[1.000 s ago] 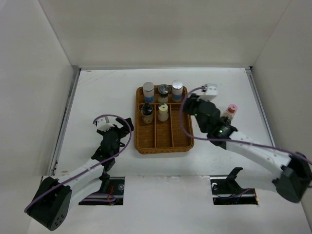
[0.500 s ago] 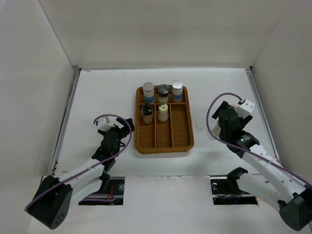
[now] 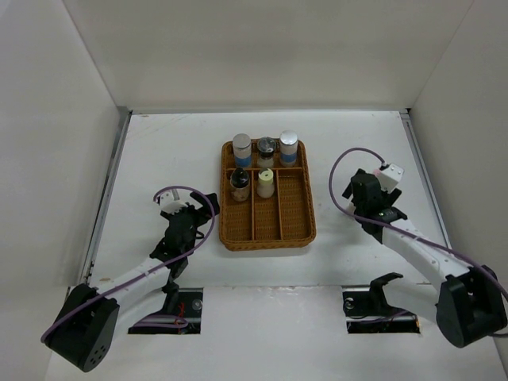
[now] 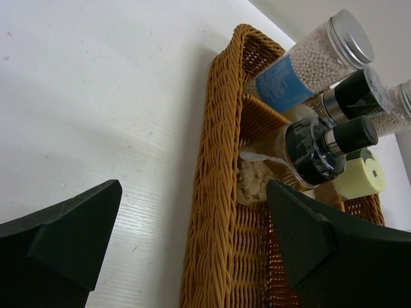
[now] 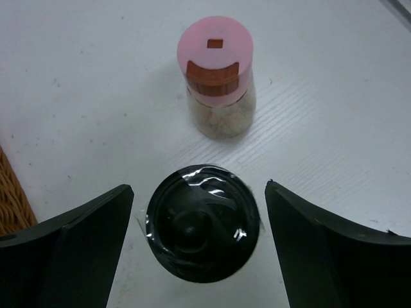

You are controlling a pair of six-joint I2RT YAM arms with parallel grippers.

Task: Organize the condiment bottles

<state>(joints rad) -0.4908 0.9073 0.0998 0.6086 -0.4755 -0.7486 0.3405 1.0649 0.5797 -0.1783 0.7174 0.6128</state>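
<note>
Jaws wide apart on left end effector (image 4: pixel 192 192); right end effector (image 5: pixel 198 189) likewise spread, pointing down.

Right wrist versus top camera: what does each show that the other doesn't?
Only the right wrist view: a pink-capped bottle and a dark-capped bottle standing on the table, the dark one between the fingers of the open right gripper, touching neither. Only the top view: five bottles upright in the far half of the wicker tray, and the left arm; the right arm hides those two bottles there. Both: the table, the right gripper and an edge of the tray.
</note>
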